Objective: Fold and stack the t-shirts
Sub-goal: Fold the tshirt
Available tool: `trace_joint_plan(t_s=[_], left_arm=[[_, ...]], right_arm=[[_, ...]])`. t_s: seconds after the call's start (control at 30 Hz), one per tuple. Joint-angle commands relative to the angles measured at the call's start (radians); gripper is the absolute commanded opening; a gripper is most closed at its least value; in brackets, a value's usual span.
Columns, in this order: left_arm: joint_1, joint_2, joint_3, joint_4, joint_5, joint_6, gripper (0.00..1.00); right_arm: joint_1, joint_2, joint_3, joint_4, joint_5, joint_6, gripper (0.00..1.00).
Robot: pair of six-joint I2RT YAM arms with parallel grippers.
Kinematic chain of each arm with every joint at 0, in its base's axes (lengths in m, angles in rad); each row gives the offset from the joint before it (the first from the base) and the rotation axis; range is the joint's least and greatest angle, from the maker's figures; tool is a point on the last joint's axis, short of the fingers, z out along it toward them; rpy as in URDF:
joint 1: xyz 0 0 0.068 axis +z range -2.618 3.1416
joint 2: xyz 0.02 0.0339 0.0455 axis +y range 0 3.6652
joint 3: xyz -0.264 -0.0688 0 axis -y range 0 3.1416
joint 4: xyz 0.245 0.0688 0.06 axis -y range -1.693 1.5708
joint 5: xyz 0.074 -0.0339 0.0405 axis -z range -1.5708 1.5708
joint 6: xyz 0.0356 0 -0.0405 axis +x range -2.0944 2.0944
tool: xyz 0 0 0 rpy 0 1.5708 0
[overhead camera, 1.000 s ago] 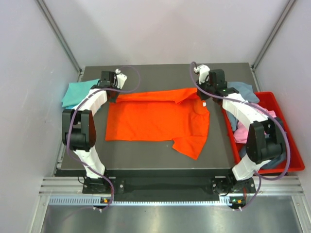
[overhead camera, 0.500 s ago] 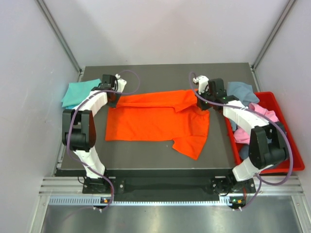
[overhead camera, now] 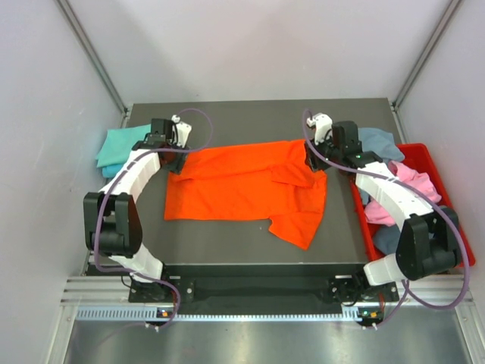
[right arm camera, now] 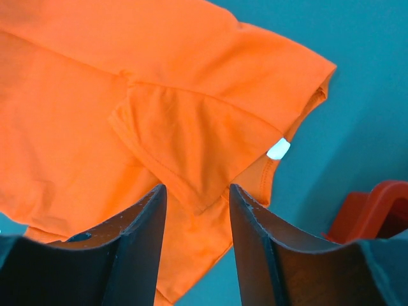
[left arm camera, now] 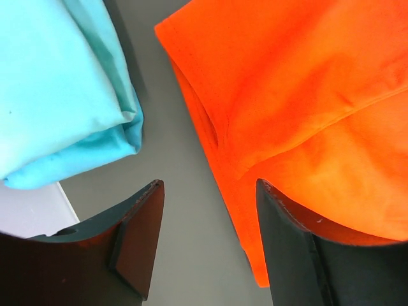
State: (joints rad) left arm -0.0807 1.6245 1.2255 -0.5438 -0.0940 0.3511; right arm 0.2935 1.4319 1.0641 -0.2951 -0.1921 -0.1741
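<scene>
An orange t-shirt (overhead camera: 250, 183) lies on the dark table, its far edge folded toward the near side, one sleeve sticking out at the near right. My left gripper (overhead camera: 176, 157) is open above the shirt's far left corner (left arm camera: 191, 38), bare table between its fingers (left arm camera: 143, 223). My right gripper (overhead camera: 314, 161) is open over the far right corner, above a folded-in sleeve (right arm camera: 191, 140) and a white neck label (right arm camera: 278, 149). Neither holds cloth. A folded teal t-shirt (overhead camera: 120, 145) lies at the far left (left arm camera: 57, 89). Pink (overhead camera: 409, 182) and grey-blue (overhead camera: 379, 141) shirts sit in the bin.
A red plastic bin (overhead camera: 447, 220) stands along the table's right edge, its corner showing in the right wrist view (right arm camera: 376, 210). The teal shirt overhangs the table's left edge. Grey walls close in on the left, right and far sides.
Both grippers carried the orange shirt's far edge toward the near side, laid it down as a fold, and opened, letting the cloth go.
</scene>
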Motion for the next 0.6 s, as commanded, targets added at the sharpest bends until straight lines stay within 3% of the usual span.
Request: trace_joint_plan(t_s=[0.0, 0.23, 0.33, 0.57], left_arm=[[0.004, -0.038, 0.038, -0.042, 0.005, -0.040, 0.64], [0.016, 0.046, 0.146, -0.233, 0.089, -0.142, 0.61], [0.054, 0.130, 0.227, -0.336, 0.226, -0.237, 0.55], [0.107, 0.216, 0.295, -0.393, 0.312, -0.336, 0.51]], right_arm=[[0.010, -0.057, -0.022, -0.004, -0.023, -0.013, 0.45], [0.010, -0.097, -0.056, 0.005, -0.029, -0.019, 0.46], [0.010, -0.082, -0.044, 0.004, -0.047, -0.022, 0.47], [0.012, 0.015, -0.001, 0.037, -0.090, 0.007, 0.46]])
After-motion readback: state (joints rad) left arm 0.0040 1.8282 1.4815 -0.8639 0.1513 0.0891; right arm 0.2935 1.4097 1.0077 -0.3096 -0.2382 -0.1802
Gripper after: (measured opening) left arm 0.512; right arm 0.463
